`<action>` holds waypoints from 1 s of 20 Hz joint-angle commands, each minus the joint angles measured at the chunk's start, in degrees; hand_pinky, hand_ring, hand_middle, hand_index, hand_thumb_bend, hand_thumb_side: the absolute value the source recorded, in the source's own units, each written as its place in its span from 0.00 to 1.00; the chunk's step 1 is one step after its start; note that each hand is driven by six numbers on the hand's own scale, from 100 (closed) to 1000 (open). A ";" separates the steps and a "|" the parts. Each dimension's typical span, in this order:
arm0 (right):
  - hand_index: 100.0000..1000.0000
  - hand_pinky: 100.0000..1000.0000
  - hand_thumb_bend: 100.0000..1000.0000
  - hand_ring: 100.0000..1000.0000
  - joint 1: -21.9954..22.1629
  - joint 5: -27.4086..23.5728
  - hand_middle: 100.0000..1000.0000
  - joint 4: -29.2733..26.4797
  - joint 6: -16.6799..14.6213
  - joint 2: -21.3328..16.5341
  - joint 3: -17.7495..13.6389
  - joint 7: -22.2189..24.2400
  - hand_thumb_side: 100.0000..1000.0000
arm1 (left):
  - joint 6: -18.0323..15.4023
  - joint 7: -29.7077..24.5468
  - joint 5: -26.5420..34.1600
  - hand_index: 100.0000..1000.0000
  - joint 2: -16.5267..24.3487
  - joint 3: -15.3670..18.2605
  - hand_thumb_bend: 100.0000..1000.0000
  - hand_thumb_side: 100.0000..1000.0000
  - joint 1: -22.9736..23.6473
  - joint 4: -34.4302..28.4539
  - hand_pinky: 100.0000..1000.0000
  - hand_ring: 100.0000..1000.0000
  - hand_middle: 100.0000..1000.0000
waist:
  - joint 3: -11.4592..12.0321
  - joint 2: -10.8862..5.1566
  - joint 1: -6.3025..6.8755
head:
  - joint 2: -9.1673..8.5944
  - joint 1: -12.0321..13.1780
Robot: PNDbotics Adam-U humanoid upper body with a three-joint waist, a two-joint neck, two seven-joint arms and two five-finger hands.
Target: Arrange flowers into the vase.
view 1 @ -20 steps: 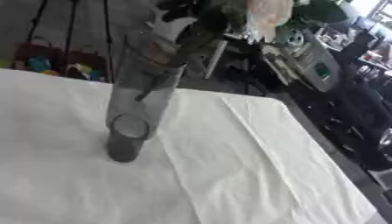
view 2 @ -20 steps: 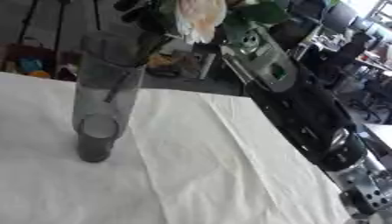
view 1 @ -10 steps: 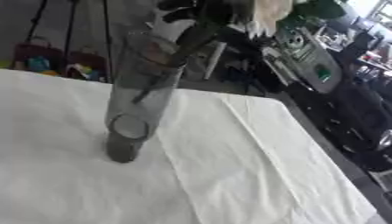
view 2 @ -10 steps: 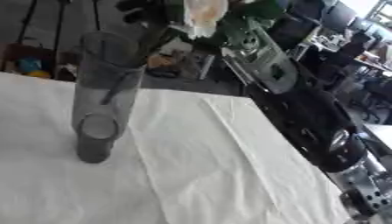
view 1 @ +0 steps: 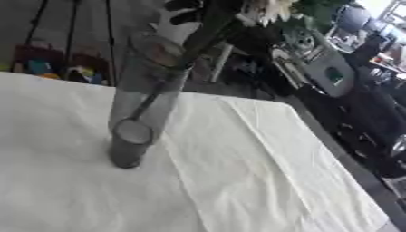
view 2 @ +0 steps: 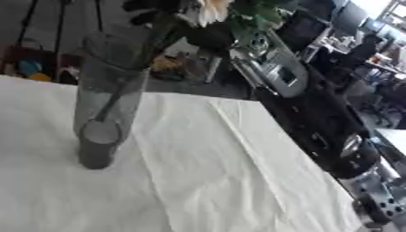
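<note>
A tall grey glass vase (view 1: pixel 142 99) stands upright on the white tablecloth (view 1: pixel 262 176), left of centre. A flower with a pale bloom (view 2: pixel 212 9) and green leaves hangs above the vase's mouth. Its dark stem (view 1: pixel 198 38) slants down through the rim into the glass. My right hand (view 1: pixel 185 17) shows as dark fingers curled round the stem at the top edge. Its black and silver arm (view 2: pixel 317 118) runs in from the lower right along the table's side. The stem's lower end shows through the glass near the bottom. My left hand shows in neither view.
The table's right edge (view 1: pixel 341 154) runs diagonally, with my arm and dark equipment (view 1: pixel 329 72) beyond it. Colourful items (view 1: pixel 40 63) sit on the floor past the far left edge. A crease crosses the cloth right of the vase.
The stem has gone a little deeper into the vase, and the bloom has edged towards the top of the view. The vase has stayed put.
</note>
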 commanded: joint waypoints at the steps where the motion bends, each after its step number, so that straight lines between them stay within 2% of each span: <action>1: 0.98 0.79 0.61 0.98 -0.01 2.04 0.99 -0.83 0.24 -2.77 -0.64 1.10 1.00 | 0.00 -0.18 0.05 0.92 1.02 0.08 0.00 0.86 -0.68 -0.76 0.73 0.73 0.81 | -0.21 -1.45 0.61 | -0.41 0.01; 5: 0.98 0.79 0.60 0.97 -0.13 2.12 0.99 -1.43 0.16 -2.44 -0.65 2.26 1.00 | 0.14 -0.27 0.07 0.92 0.96 0.03 0.00 0.86 -0.61 -0.76 0.73 0.73 0.81 | -0.43 -1.40 0.68 | -0.46 0.09; 8: 0.98 0.78 0.59 0.96 -0.45 0.16 0.99 -1.36 -0.69 -2.51 -1.28 1.02 1.00 | 0.15 -0.38 0.03 0.92 0.94 0.00 0.00 0.86 -0.59 -0.76 0.73 0.73 0.81 | -0.55 -1.39 0.76 | -0.40 0.10; 10: 0.98 0.79 0.62 0.97 -0.10 0.06 1.00 -1.40 -1.40 -2.81 -1.39 0.37 1.00 | 0.14 -0.44 0.02 0.92 0.97 0.01 0.00 0.85 -0.57 -0.76 0.73 0.73 0.81 | -0.58 -1.40 0.77 | -0.50 0.10; 12: 0.99 0.81 0.67 0.99 0.48 1.24 1.00 -1.56 -2.16 -3.08 -1.40 0.54 0.93 | 0.14 -0.42 0.07 0.92 0.99 0.02 0.00 0.86 -0.58 -0.76 0.73 0.73 0.81 | -0.64 -1.38 0.74 | -0.66 0.07; 13: 0.99 0.81 0.67 0.99 0.65 1.98 1.00 -1.55 -2.43 -3.08 -1.43 0.78 0.93 | 0.18 -0.39 0.10 0.92 0.99 0.02 0.00 0.86 -0.58 -0.76 0.73 0.73 0.81 | -0.67 -1.37 0.74 | -0.72 0.04; 14: 1.00 0.82 0.77 1.00 0.68 2.77 1.00 -1.49 -2.37 -3.11 -0.99 1.24 0.74 | 0.20 -0.40 0.14 0.92 0.99 -0.03 0.00 0.86 -0.63 -0.76 0.73 0.73 0.81 | -0.61 -1.40 0.70 | -0.73 -0.09; 15: 1.00 0.84 0.88 1.00 0.69 3.53 1.00 -1.45 -2.07 -3.16 -0.36 1.93 0.40 | 0.21 -0.42 0.22 0.92 0.99 -0.09 0.00 0.85 -0.69 -0.76 0.73 0.73 0.81 | -0.52 -1.40 0.66 | -0.76 -0.16; 16: 1.00 0.84 0.94 1.00 0.96 4.26 1.00 -1.53 -1.51 -3.34 0.55 2.70 0.29 | 0.23 -0.45 0.33 0.92 0.96 -0.17 0.00 0.86 -0.77 -0.76 0.72 0.73 0.81 | -0.36 -1.39 0.60 | -0.80 -0.31; 18: 1.00 0.85 0.97 1.00 0.95 5.18 1.00 -2.00 -0.04 -3.38 1.74 4.39 0.28 | 0.34 -0.55 0.51 0.92 0.86 -0.30 0.00 0.86 -0.80 -0.76 0.72 0.73 0.81 | -0.12 -1.43 0.56 | -0.80 -0.51; 20: 1.00 0.84 0.95 1.00 0.64 5.37 1.00 -2.41 1.11 -3.25 1.86 6.21 0.26 | 0.32 -0.61 0.61 0.92 0.86 -0.27 0.00 0.86 -0.78 -0.76 0.72 0.73 0.81 | -0.02 -1.43 0.55 | -0.84 -0.49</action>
